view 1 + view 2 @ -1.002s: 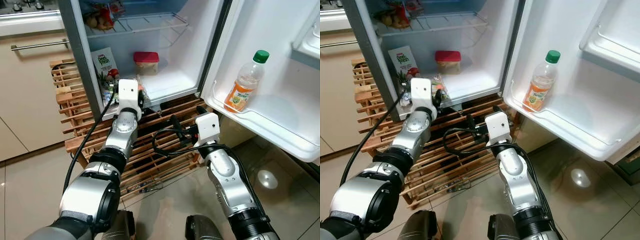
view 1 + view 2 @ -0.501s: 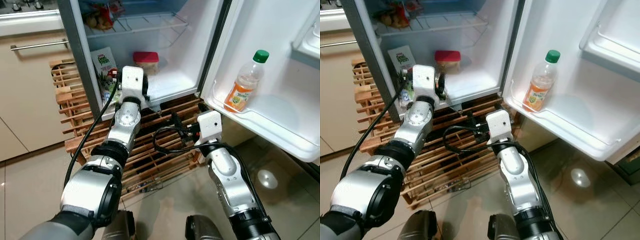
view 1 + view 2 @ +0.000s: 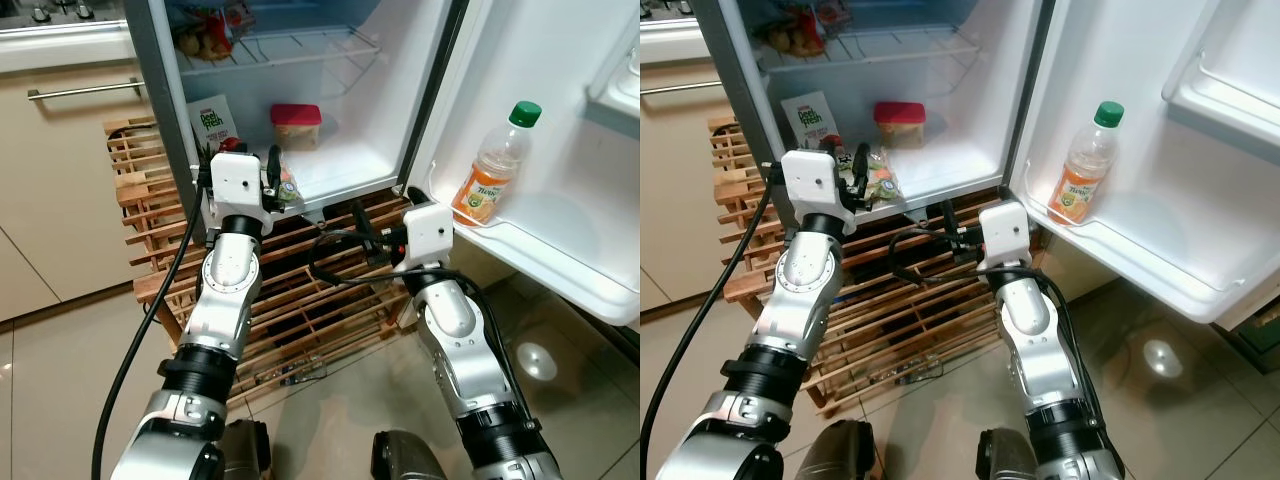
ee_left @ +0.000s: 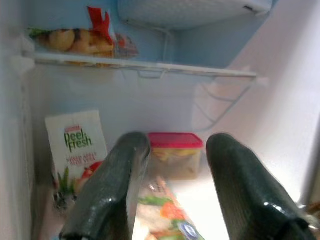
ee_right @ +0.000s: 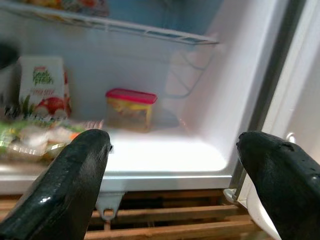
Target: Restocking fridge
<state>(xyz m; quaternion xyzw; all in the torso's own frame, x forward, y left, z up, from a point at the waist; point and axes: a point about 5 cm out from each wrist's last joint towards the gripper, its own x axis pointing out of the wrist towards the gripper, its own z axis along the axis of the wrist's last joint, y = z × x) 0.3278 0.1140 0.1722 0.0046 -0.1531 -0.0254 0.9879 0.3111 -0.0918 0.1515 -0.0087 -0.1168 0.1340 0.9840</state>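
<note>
Nearest, right hand [image 5: 170,180] before the wooden rack [image 3: 300,320], fingers spread wide and empty, aimed at the open fridge [image 3: 420,120]. Left hand [image 4: 172,200] at the fridge's front lip, fingers parted over a clear bag of vegetables [image 3: 285,190] — touching or not, hard to tell. Farther in: Peel Fresh carton [image 3: 211,128] left, red-lidded container [image 3: 296,125] beyond. Right — juice bottle [image 3: 492,165] in the door shelf [image 3: 540,250].

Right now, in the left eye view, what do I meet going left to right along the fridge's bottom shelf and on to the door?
Peel Fresh carton → left gripper, over a vegetable bag → red-lidded container → right gripper, below the fridge's front edge → juice bottle in the door shelf.
</note>
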